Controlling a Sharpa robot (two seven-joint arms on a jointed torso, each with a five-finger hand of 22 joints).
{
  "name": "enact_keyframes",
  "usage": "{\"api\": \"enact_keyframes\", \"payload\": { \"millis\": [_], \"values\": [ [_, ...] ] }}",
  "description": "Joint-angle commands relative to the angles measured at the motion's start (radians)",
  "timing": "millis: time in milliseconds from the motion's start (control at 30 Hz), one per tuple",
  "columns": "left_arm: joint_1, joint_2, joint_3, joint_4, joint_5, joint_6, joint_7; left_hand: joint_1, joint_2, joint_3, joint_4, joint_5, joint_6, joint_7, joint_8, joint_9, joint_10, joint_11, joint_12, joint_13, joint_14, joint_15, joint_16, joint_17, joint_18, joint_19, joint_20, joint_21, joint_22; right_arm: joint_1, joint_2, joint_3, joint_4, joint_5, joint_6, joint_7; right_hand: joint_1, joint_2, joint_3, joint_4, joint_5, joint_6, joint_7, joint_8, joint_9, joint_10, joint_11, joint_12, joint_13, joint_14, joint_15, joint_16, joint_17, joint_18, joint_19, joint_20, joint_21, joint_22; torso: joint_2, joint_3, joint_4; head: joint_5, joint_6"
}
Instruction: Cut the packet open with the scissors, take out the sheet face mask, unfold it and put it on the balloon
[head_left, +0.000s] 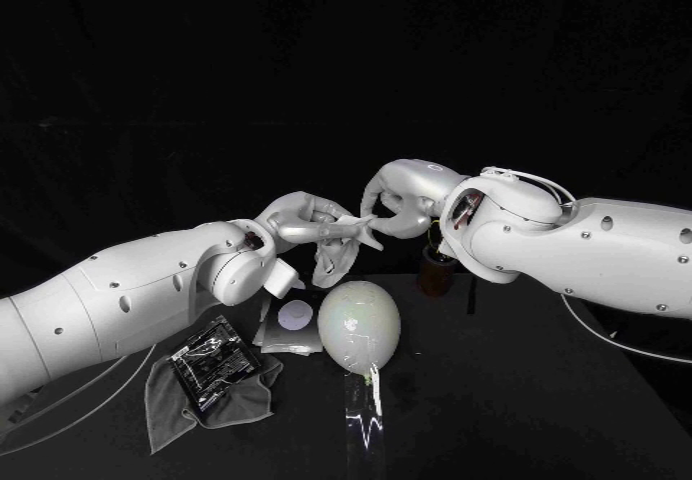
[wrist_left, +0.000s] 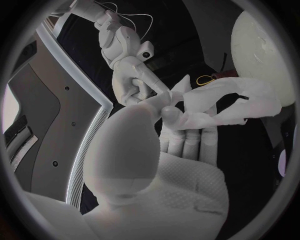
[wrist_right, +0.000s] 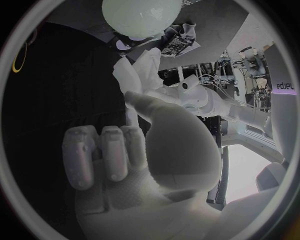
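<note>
Pinching the sheet mask (head_left: 335, 262) from both sides, held up off the surface. Fingers of the left hand (head_left: 306, 224) are closed on the bunched upper part of the mask, and the rest of the sheet hangs loose just below that hand. Opposite it, the right hand (head_left: 398, 196) has its fingertips meeting on a mask edge between the two hands, with the other fingers curled into the palm. Mask is white, crumpled and only partly opened out.

Below both hands on the black surface (head_left: 534, 400) lies the balloon (head_left: 361, 322), pale and egg-shaped, under the hanging sheet. The silver packet (head_left: 289, 328) lies flat just beside the balloon, on the left hand's side. Further out, under the left arm, a grey cloth (head_left: 180, 410) carries a black item (head_left: 216, 362); cannot tell what it is. A brown object (head_left: 436, 272) stands upright just beneath the right hand, partly hidden.
</note>
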Motion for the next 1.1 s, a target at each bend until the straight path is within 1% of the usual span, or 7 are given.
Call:
{"api": "enact_keyframes", "payload": {
  "millis": [33,100,167,333,800,967,1100],
  "values": [
    [0.002,0.004,0.002,0.000,-0.014,-0.032,0.024,-0.007,0.045,0.001,-0.017,-0.001,0.046,-0.004,-0.005,-0.011,0.027,-0.004,0.059,0.062,0.008,-0.011,0.022,0.014,0.003,-0.019,-0.020,0.079,0.059,0.000,0.002,0.000,-0.001,0.006,0.033,0.015,-0.002,-0.008,-0.001,-0.002,0.006,0.001,0.006,0.004,0.001,0.104,-0.003,0.003,0.263,0.106,-0.006,0.004,0.263,-0.006,0.107,-0.008,0.003,0.263,0.000,0.0001,0.0003,-0.001,0.001],
    [0.002,0.004,0.002,0.000,-0.010,-0.034,0.034,-0.004,0.055,0.010,-0.043,-0.004,0.053,-0.009,-0.015,-0.018,0.027,-0.007,0.079,0.076,0.005,-0.014,0.033,0.021,-0.002,-0.065,-0.031,0.143,0.112,0.000,0.003,0.000,-0.005,0.010,0.034,0.016,-0.002,-0.008,-0.002,-0.002,0.007,0.001,0.006,0.004,0.001,0.104,-0.003,0.003,0.263,0.106,-0.006,0.004,0.263,-0.006,0.107,-0.008,0.003,0.263,0.001,-0.0002,0.0005,0.000,0.001],
    [0.002,0.003,0.002,0.000,-0.004,-0.031,0.040,-0.033,0.085,0.024,-0.027,0.002,0.035,-0.008,-0.021,-0.018,0.039,-0.007,0.100,0.099,0.009,-0.013,0.041,0.025,-0.007,-0.086,-0.029,0.175,0.137,0.000,0.003,-0.001,-0.009,0.016,0.033,0.018,-0.005,-0.011,-0.005,-0.001,0.008,-0.004,0.008,0.003,0.000,0.104,-0.001,0.003,0.263,0.106,-0.005,0.004,0.263,-0.006,0.107,-0.008,0.003,0.263,0.001,0.0000,0.0007,-0.001,0.001],
    [0.002,0.002,0.002,0.003,0.003,-0.009,0.046,-0.085,0.122,0.054,0.012,0.002,0.007,-0.011,-0.023,-0.015,0.040,-0.008,0.113,0.102,0.009,-0.012,0.053,0.031,-0.011,-0.119,-0.022,0.198,0.158,0.000,0.005,-0.004,-0.019,0.036,0.024,0.028,-0.010,-0.012,-0.014,0.004,0.001,-0.020,0.011,-0.004,-0.004,0.102,0.001,-0.003,0.260,0.106,-0.003,0.004,0.263,-0.006,0.107,-0.006,0.003,0.263,0.000,0.0002,0.0011,0.000,0.002],
    [0.002,-0.009,0.002,0.015,0.008,0.048,0.057,-0.178,0.147,0.095,0.107,0.002,-0.012,-0.007,-0.026,-0.007,0.064,-0.004,0.164,0.143,0.012,-0.010,0.088,0.049,0.002,-0.142,-0.005,0.218,0.173,-0.012,-0.010,-0.012,-0.053,0.182,-0.009,0.100,-0.011,-0.029,-0.005,0.019,-0.013,-0.108,0.046,-0.077,-0.052,0.040,0.031,-0.136,0.199,0.104,0.021,-0.002,0.255,0.016,0.054,0.010,-0.082,0.233,0.001,0.0003,0.0006,0.001,-0.001],
    [0.002,-0.012,0.002,0.019,0.010,0.057,0.058,-0.207,0.155,0.094,0.150,0.002,-0.012,-0.005,-0.029,-0.006,0.075,-0.002,0.185,0.164,0.017,-0.010,0.100,0.054,0.007,-0.140,0.000,0.219,0.173,-0.025,-0.024,-0.013,-0.071,0.280,-0.022,0.138,0.009,-0.043,0.015,0.005,-0.003,-0.153,0.043,-0.121,-0.077,0.009,0.029,-0.187,0.176,0.094,0.021,-0.020,0.228,0.027,0.026,0.017,-0.126,0.218,0.000,0.0003,-0.0001,0.002,-0.001],
    [0.002,-0.014,0.002,0.023,0.016,0.057,0.064,-0.206,0.156,0.096,0.152,0.002,-0.012,-0.006,-0.030,-0.006,0.082,-0.002,0.194,0.178,0.019,-0.010,0.102,0.055,0.008,-0.139,0.001,0.220,0.173,-0.038,-0.037,-0.014,-0.084,0.364,-0.025,0.173,0.016,-0.048,0.022,-0.003,0.001,-0.163,0.041,-0.134,-0.084,0.002,0.025,-0.194,0.172,0.092,0.017,-0.023,0.225,0.029,0.021,0.016,-0.134,0.215,0.000,0.0003,-0.0001,0.000,0.000]
  ]
}}
